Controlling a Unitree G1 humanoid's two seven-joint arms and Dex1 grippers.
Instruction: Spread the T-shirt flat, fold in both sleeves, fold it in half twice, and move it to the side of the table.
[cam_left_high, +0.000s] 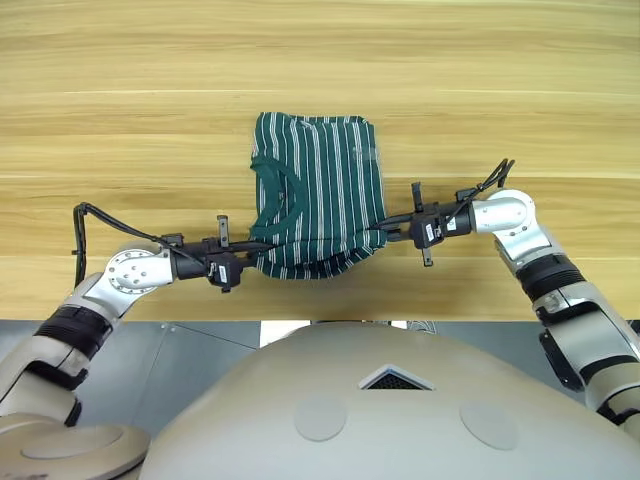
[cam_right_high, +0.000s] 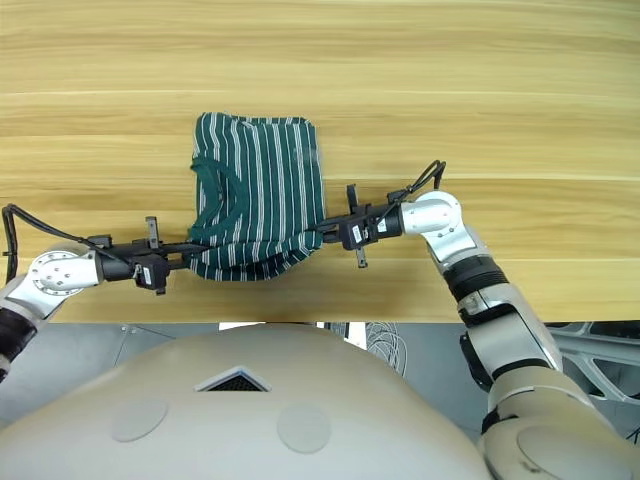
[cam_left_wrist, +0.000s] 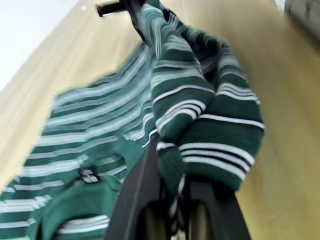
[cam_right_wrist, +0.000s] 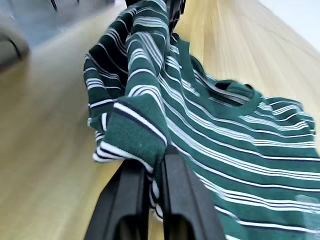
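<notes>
**Q:** What is closest to the robot?

**A:** Just inside the near edge of the pale wooden plank surface (cam_left_high: 500, 80), two black two-fingered pincers face each other. Between them hangs the near end of a dark green T-shirt with thin white stripes (cam_left_high: 320, 190). The left pincer (cam_left_high: 256, 247) is clenched on the shirt's near left corner, with cloth bunched between its fingers (cam_left_wrist: 150, 200). The right pincer (cam_left_high: 380, 230) is clamped on the near right corner in the same way.

**Q:** Why is it held like that?

**A:** Gripping both corners keeps that end taut and level, and it sags only a little in the middle. It looks like a half-fold in progress. The sleeves seem to be tucked in already, since the shirt is a narrow rectangle. The raised end would need to be carried over towards the far end.

**Q:** And farther out?

**A:** The rest of the shirt lies flat on the wood, about midway between the left and right edges. Its curved neckline sits towards the shirt's left side. Its far end is well short of the surface's far edge.

**Q:** Is it inside anything?

**A:** It rests on the surface itself, with the near end held up by the pincers.
</notes>
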